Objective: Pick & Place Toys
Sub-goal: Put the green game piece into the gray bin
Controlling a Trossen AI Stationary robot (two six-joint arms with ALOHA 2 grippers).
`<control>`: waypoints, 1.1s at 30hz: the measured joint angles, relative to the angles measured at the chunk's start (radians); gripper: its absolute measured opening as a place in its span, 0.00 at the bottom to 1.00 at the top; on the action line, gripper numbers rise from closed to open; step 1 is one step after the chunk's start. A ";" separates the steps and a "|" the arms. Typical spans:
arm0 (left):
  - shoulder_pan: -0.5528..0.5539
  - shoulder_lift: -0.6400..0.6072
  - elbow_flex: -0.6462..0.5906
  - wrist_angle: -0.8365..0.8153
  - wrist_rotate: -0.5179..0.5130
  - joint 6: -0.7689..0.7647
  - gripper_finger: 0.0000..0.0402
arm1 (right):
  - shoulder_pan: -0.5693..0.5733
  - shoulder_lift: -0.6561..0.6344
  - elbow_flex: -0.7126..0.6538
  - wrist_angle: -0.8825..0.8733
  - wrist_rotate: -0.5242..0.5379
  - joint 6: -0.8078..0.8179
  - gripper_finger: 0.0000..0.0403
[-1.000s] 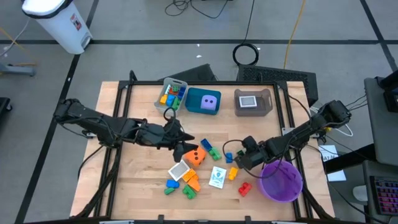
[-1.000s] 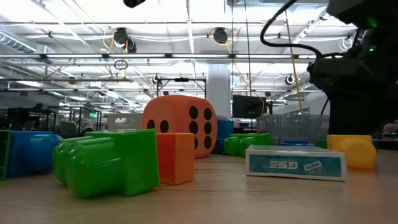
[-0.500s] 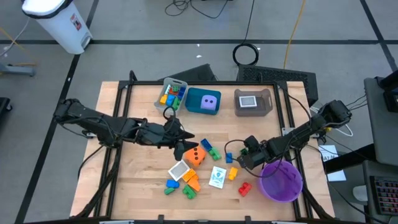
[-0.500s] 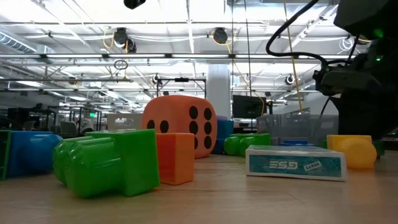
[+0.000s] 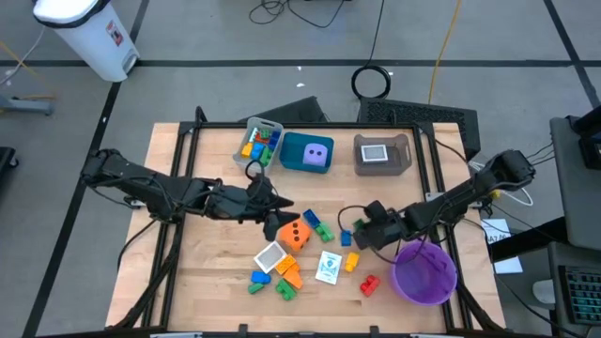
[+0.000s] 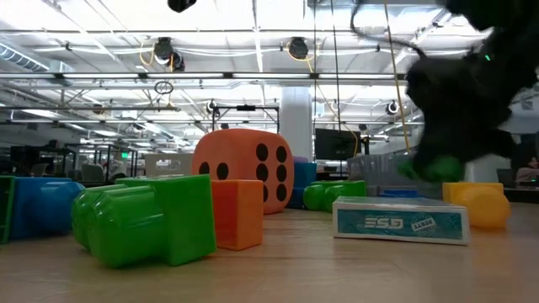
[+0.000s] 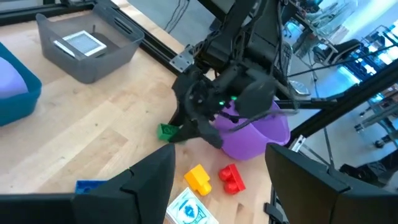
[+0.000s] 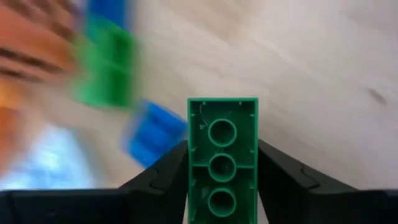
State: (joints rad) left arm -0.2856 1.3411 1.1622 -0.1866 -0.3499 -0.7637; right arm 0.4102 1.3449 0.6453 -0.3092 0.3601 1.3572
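Scene: wooden desk (image 5: pixel 207 272) with toys scattered mid-desk, trays along the far edge, purple bowl (image 5: pixel 424 273) at the near right.
Right end effector (image 5: pixel 362 232): just off the desk near the bowl's left rim, fingers (image 8: pixel 158 180) clamped on both sides of a green brick (image 8: pixel 222 158); right wrist view shows the brick's three-hole underside between them; left wrist view shows the same brick lifted clear of the wood.
Left end effector (image 5: pixel 272 202): mid-desk, just beside the orange die (image 5: pixel 294 234), jaws parted, nothing between them in the left wrist view.
Orange die: on the desk, pips up and to the side, touching an orange brick (image 6: pixel 237 214) in the low view.
Loose toys: yellow brick (image 7: pixel 198 178) and red brick (image 7: pixel 231 178) side by side near the bowl; white card (image 5: pixel 329 267) flat beside them; another card (image 5: pixel 269 258) below the die; green, blue and orange bricks clustered at the near centre (image 5: pixel 282 280).
Grey tray (image 5: pixel 266 125): far left of the tray row, holds mixed bricks.
Teal tray (image 5: pixel 291 148): middle, holds purple die (image 5: pixel 318 156).
Brown tray (image 5: pixel 404 150): right of the row, one card (image 5: pixel 377 152) inside.
Low view: right arm motion-blurred, green bit visible at its tip.
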 joint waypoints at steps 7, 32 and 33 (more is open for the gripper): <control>0.031 0.000 0.000 0.011 0.013 -0.001 0.64 | -0.034 -0.114 0.002 0.366 0.084 -0.239 0.36; 0.223 0.250 0.010 0.214 0.329 -0.322 0.63 | -0.044 -0.167 0.238 0.183 0.137 -0.805 0.34; 0.225 0.266 0.023 0.216 0.336 -0.323 0.63 | -0.044 -0.167 0.247 0.165 0.137 -0.817 0.34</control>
State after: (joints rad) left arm -0.0608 1.6067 1.1849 0.0296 -0.0139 -1.0864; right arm 0.3660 1.1778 0.8921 -0.1440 0.4969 0.5400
